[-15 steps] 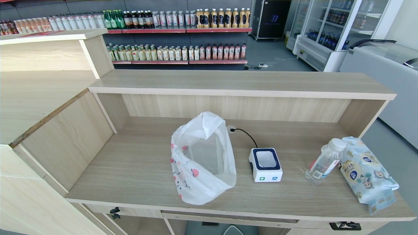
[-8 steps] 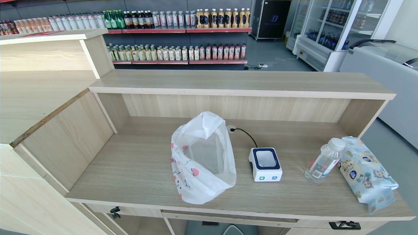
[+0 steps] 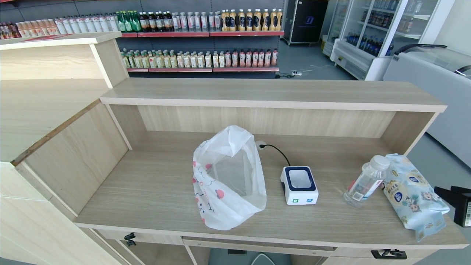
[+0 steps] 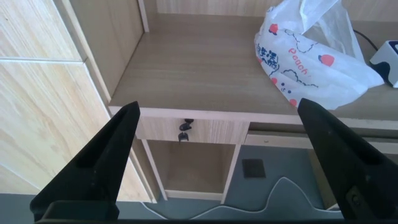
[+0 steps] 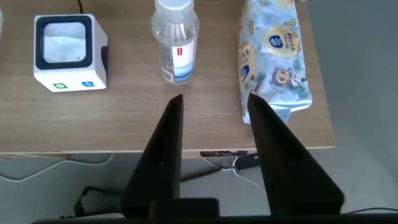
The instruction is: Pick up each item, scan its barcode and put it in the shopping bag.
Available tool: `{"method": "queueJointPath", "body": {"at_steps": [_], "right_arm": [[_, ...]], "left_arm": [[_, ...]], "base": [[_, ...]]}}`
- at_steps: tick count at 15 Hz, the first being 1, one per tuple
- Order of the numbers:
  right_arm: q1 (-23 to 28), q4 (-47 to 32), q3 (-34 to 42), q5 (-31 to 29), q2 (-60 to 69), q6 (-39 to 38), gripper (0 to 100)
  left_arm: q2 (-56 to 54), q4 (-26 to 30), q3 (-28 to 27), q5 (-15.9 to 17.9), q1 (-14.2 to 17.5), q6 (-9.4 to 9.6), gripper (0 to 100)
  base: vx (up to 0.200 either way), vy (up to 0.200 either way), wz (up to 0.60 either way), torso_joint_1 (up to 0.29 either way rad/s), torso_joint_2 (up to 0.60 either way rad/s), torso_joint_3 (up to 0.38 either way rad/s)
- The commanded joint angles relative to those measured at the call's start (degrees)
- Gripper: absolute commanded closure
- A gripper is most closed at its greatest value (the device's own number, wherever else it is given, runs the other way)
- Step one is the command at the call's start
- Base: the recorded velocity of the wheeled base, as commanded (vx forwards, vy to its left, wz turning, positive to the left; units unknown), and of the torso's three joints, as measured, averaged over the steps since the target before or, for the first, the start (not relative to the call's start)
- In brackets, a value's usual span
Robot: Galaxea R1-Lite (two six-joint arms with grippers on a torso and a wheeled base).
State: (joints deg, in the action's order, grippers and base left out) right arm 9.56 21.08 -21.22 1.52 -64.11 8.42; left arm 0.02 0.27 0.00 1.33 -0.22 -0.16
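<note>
A white shopping bag (image 3: 228,180) with red prints stands open-mouthed at the counter's middle. To its right sits a white barcode scanner (image 3: 298,184) with a dark window and a black cable. Farther right stands a clear water bottle (image 3: 366,181), with a pale blue wipes pack (image 3: 412,195) lying beside it. My right gripper (image 5: 214,99) is open and empty, off the counter's front edge, facing the gap between bottle (image 5: 175,43) and wipes pack (image 5: 273,59). My left gripper (image 4: 217,162) is open wide and empty, high before the counter, left of the bag (image 4: 311,56).
The wooden counter (image 3: 154,191) has a raised back wall with a shelf (image 3: 272,94) on top and a side wall at the left. A drawer lock with a key (image 4: 185,129) is under the front edge. A black part of my right arm (image 3: 458,204) shows at the far right.
A black part of my right arm has come into the head view at the right edge, beside the wipes pack. The items on the counter have not moved.
</note>
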Motion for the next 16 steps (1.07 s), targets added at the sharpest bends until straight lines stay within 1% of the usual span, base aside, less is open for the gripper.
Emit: {"method": "queueJointPath", "body": {"at_steps": [1,3,6,9,13,16], "right_arm": [[3.01,3.36,2.94,1.64,-11.04,0.28,0],[3.27,10.91,4.0,2.52,-17.8,0.45,0],[3.27,18.47,4.17,2.43,-25.63,3.62,0],[3.27,24.19,4.26,2.43,-31.69,5.55,0],[2.92,35.61,4.44,2.61,-39.34,7.13,0],[2.75,42.03,4.17,7.35,-44.26,9.59,0]], "left_arm": [[0.06,0.0,0.0,-0.01,0.04,-0.02,0],[0.06,0.0,0.0,-0.01,-0.04,-0.02,0],[0.06,0.0,0.0,-0.01,-0.04,-0.02,0],[0.06,0.0,0.0,-0.01,-0.04,-0.02,0],[0.06,0.0,0.0,-0.01,-0.04,-0.02,0],[0.06,0.0,0.0,-0.01,-0.04,-0.02,0]], "base": [[0.0,0.0,0.0,0.0,0.0,0.0],[0.0,0.0,0.0,0.0,0.0,0.0],[0.0,0.0,0.0,0.0,0.0,0.0],[0.0,0.0,0.0,0.0,0.0,0.0],[0.0,0.0,0.0,0.0,0.0,0.0],[0.0,0.0,0.0,0.0,0.0,0.0]]}}
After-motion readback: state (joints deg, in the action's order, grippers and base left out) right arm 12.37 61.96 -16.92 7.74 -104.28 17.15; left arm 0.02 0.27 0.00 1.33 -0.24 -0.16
